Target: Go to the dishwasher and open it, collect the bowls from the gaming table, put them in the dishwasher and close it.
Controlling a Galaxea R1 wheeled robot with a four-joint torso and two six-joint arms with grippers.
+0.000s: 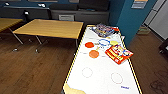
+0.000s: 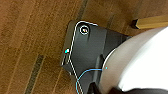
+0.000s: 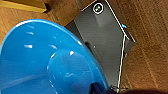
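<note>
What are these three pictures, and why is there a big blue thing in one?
They come from a wheeled robot with two arms. One camera sits high on the robot and looks down at a long white table with a yellow rim. On it lie two round orange plastic bowls, a blue-rimmed round piece, a red game box and another colourful box. The other two cameras sit on the robot's wrists, above a brown wooden floor. The big blue thing is a bright blue plastic bowl, very close to the right wrist camera. Something white and round is close to the left one.
</note>
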